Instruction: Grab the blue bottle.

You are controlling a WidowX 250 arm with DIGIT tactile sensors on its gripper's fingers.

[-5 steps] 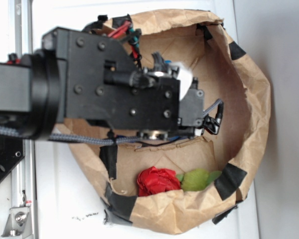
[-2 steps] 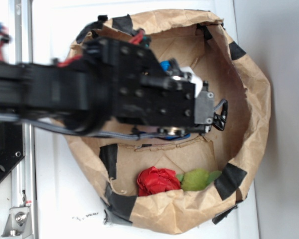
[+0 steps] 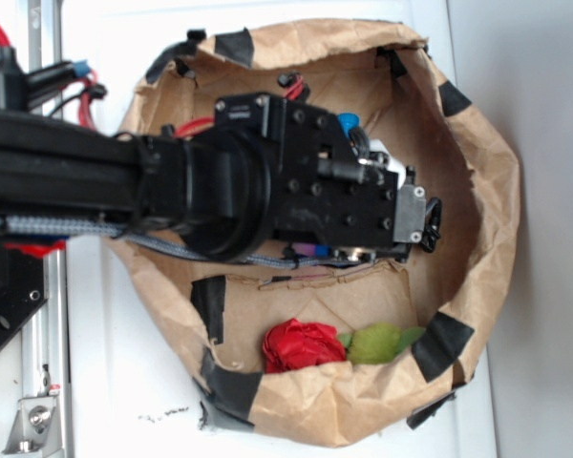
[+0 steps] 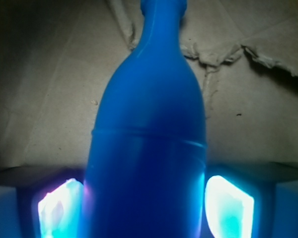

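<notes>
A: Where is the bright-blue plastic bottle with the narrow neck (image 4: 146, 148)?

B: In the wrist view it fills the middle, neck pointing away toward the top, lying on the creased brown paper floor (image 4: 253, 114). Its body sits between the two fingers (image 4: 228, 208), which show as pale glowing pads low on either side.

A: Are the fingers clamped on it?

B: They stand apart with the bottle between them. Each pad is right beside the bottle's flank, but I cannot tell whether they press on it.

A: And from outside?

B: The black robot arm with its bolted wrist block (image 3: 267, 191) reaches in from the left and covers the bottle almost wholly; only small blue bits peep out above and below the block, and I cannot say whether those are the bottle. All of this is inside a crumpled brown paper nest patched with black tape (image 3: 477, 172), resting on the white worktop (image 3: 124, 391).

A: Anything else in the nest?

B: A red fabric rose with green leaves (image 3: 303, 346) lies near the lower wall, well apart from the arm.
</notes>
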